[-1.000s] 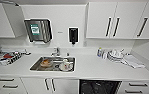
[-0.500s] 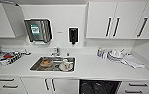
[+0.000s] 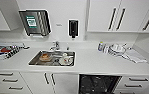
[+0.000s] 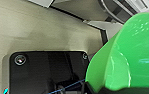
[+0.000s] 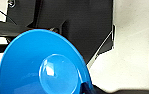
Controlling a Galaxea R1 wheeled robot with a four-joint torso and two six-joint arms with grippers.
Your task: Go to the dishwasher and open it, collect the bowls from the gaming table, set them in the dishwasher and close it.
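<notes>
A: What's the biggest thing in front of the robot?
B: A white counter (image 3: 90, 62) under white wall cabinets (image 3: 102, 15). Below it, at five o'clock in the head view, the dishwasher (image 3: 98, 83) gapes open, its dark interior showing.

A: And on the counter?
B: A steel sink (image 3: 35, 59) at the centre holds dishes. A dish rack (image 3: 2, 51) sits at nine o'clock, and stacked plates (image 3: 116, 48) at three.

A: The bowls?
B: The green bowl (image 4: 130, 55) looms close to the left wrist camera, the blue bowl (image 5: 40, 67) close to the right one.

A: Are the grippers clenched on them?
B: I cannot tell; no fingers are distinguishable.
</notes>
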